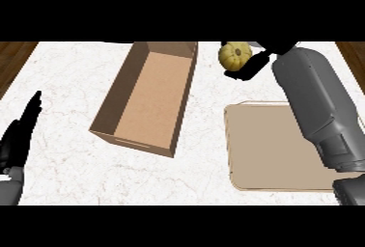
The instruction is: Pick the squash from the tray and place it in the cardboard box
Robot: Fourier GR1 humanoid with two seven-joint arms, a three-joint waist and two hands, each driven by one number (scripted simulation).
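Right forearm (317, 103) is hanging over the tray (264, 159), blocking part of it. The cardboard box (146, 99) is sitting open-topped with walls all round; bare counter (64, 87) is lying free to its left.

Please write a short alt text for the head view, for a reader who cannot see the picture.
The right hand holds a yellow squash above the marble counter, just right of the open cardboard box's far end. The beige tray lies near the right, partly hidden by the grey forearm. The left hand rests open at the left edge.
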